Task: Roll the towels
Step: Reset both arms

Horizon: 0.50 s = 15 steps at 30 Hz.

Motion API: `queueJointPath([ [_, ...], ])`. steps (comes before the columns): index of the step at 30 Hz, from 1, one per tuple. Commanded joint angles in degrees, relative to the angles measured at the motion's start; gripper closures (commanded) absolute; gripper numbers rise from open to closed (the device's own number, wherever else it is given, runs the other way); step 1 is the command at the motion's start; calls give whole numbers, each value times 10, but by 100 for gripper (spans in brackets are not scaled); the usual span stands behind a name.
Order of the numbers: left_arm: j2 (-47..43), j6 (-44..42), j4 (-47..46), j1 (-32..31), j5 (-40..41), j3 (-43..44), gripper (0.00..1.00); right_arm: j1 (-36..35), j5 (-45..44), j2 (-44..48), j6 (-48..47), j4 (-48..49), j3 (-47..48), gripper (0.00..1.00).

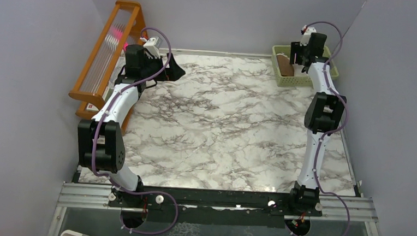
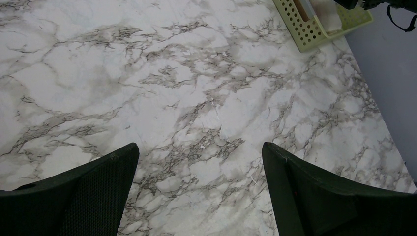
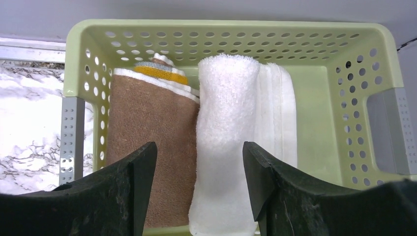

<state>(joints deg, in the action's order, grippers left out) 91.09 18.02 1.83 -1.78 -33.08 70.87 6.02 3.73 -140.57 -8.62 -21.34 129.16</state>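
- Basket (image 3: 226,27): pale green hard plastic, rectangular, rounded corners, walls full of round holes. Sits at table's 1 o'clock corner in top view.
- Table (image 1: 222,124): smooth white top w/ grey marble veining.
- Brown towel (image 3: 147,132): flat-woven, matte, bundled into a long roll; mustard-yellow and cream layers show at its far end. Lies in the basket's 9 o'clock half (right wrist view).
- White towel (image 3: 226,142): fluffy terry, thick roll shape, w/ a flatter hemmed fold on its 3 o'clock side. Touches the brown one along its length; both lie lengthwise, 12 to 6.
- Basket's 3 o'clock third is bare green floor.
- Right gripper (image 3: 199,152): black textured fingers spread apart, nothing clamped, hanging over the basket's near edge. The seam between the two towels lies in the gap; can't tell if the tips touch cloth.
- Left gripper (image 2: 199,147): fingers fully apart, holding nothing, over bare marble at 11 o'clock of the table, well apart from the basket.
- Wooden rack (image 1: 109,52): orange-brown frame w/ thin rods, on the table at 10 o'clock.
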Motion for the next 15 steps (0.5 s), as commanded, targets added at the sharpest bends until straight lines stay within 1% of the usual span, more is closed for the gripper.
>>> queueJointPath([
  [1, -16, -9, 0, 0, -14, 8, 1, 3, 23, 22, 9, 4, 5, 35],
  [4, -17, -8, 1, 0, -14, 7, 1, 3, 28, 32, 12, 11, -5, 35],
  [7, -19, -7, 1, 0, -14, 7, 1, 3, 43, 63, 20, 38, -48, 35],
  [11, -18, -6, 2, 0, -16, 8, 1, 3, 67, 145, 44, 100, -141, 31],
  [15, -20, -6, 3, 0, -15, 9, 1, 3, 110, 232, 78, 153, -238, 30],
])
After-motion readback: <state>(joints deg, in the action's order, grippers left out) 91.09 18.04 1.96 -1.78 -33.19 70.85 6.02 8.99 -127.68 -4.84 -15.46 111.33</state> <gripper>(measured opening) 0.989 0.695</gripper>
